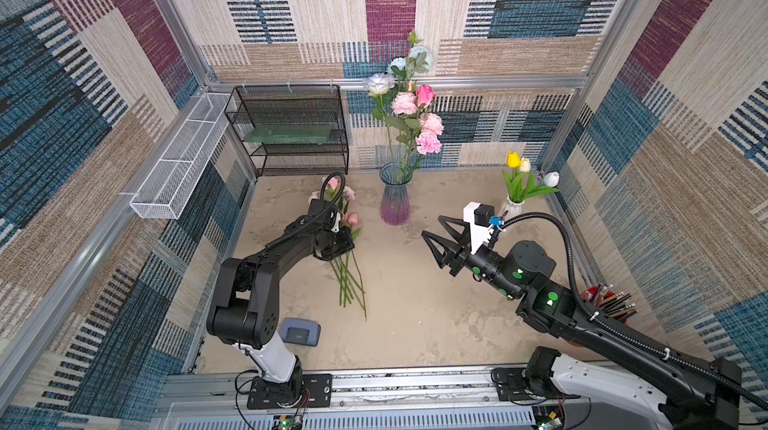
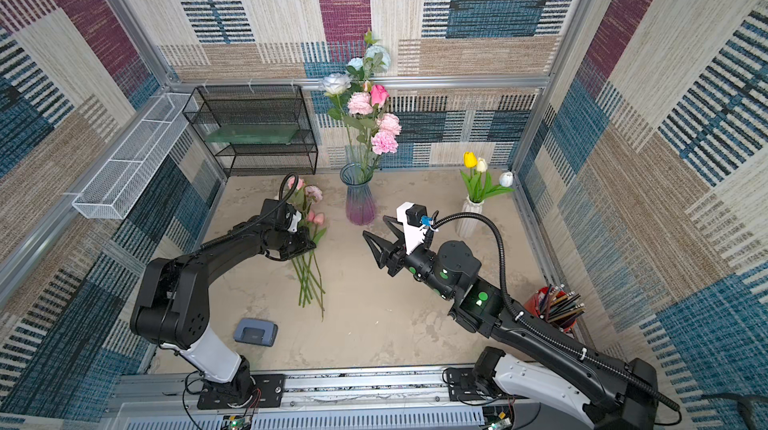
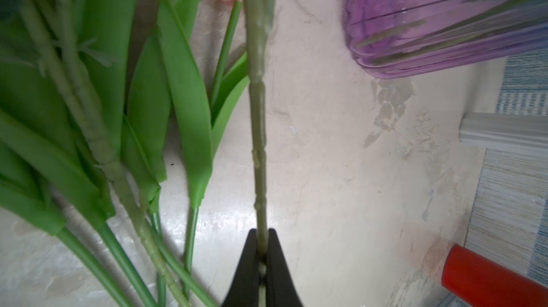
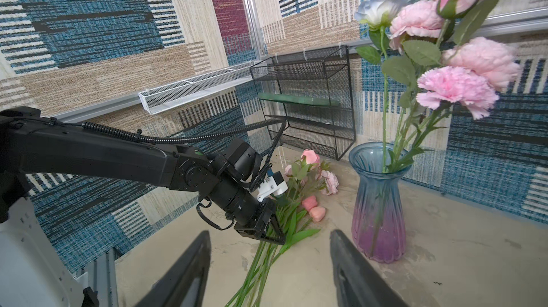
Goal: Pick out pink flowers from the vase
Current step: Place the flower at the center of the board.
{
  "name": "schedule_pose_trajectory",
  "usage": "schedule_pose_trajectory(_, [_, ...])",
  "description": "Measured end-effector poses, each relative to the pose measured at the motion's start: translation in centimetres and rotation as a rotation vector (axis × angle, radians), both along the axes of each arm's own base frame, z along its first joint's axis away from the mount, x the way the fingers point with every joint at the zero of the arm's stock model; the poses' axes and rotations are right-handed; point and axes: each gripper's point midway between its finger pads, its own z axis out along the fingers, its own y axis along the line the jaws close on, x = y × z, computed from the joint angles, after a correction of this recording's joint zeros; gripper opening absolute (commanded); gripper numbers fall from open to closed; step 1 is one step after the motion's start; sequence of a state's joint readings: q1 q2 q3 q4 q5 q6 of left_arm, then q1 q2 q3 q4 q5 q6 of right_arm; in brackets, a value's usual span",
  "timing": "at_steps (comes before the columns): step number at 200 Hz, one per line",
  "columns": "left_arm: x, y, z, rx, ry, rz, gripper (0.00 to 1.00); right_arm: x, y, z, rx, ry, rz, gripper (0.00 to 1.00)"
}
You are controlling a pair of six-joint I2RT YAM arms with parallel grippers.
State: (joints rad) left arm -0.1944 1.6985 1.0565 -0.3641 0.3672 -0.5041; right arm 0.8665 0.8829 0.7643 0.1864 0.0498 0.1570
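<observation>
Toward the left edge of the desk [image 1: 415, 324], several pink flowers [image 2: 316, 217] are already laid down in a loose bundle, their stems fanned toward the front edge. The left gripper [image 3: 262, 236] is lowered over this bundle and is pressed together on one green stem [image 3: 257, 112], whose bloom is not shown in the left wrist view. This flower is judged to be in the act of being set down with the others and is not yet released. Near the middle of the back edge the vase [image 1: 395, 195] is seen upright, and the task is clearly not finished. One deep pink rose [image 1: 425, 94] and three paler ruffled pink heads [image 1: 428, 142] are held in it, among white and pale blue roses [image 1: 380, 83] that are to be left alone. To the right of the vase and nearer the front, the right gripper [image 1: 432, 226] is held above the desk with its jaws spread and nothing between them, pointed toward the vase. In the back right corner, yellow and white tulips [image 1: 513, 159] are kept in a separate white vase [image 1: 512, 208], well apart from the work
</observation>
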Motion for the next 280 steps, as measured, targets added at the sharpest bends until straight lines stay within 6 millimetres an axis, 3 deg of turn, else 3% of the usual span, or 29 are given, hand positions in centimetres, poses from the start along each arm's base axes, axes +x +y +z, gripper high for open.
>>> schedule_pose_trajectory(44, [0.6, 0.5, -1.8, 0.036, 0.051, 0.016, 0.06, 0.6, -1.0, -0.8, -0.009, 0.002, -0.034, 0.67])
schedule_pose_trajectory(113, [1.2, 2.4, -1.9, 0.11, 0.079, 0.068, 0.23, 1.0, -1.7, -1.4, -0.016, 0.004, -0.052, 0.68])
schedule_pose_trajectory(147, [0.8, 3.0, -1.4, 0.124, 0.084, 0.092, 0.25, 1.0, -1.9, -1.2, -0.013, 0.002, -0.057, 0.68])
schedule_pose_trajectory(169, [0.6, 3.1, 0.5, 0.116, 0.043, 0.098, 0.26, 1.0, -2.1, -0.7, -0.007, -0.004, -0.059, 0.67])
schedule_pose_trajectory(189, [-0.2, 3.2, 3.4, 0.098, -0.029, 0.103, 0.27, 1.4, -2.6, -0.7, -0.01, 0.006, -0.074, 0.64])
schedule_pose_trajectory(226, [-3.2, 2.7, 8.5, 0.059, -0.177, 0.083, 0.29, 4.9, -6.0, -2.0, 0.031, 0.085, -0.164, 0.54])
schedule_pose_trajectory(255, [-6.6, -0.6, 11.8, -0.001, -0.274, -0.033, 0.3, 7.7, -8.5, -4.9, 0.093, 0.185, -0.186, 0.54])
schedule_pose_trajectory(280, [-9.9, -4.1, 14.7, -0.01, -0.38, -0.207, 0.31, 9.2, -7.8, -5.2, 0.118, 0.195, -0.133, 0.57])
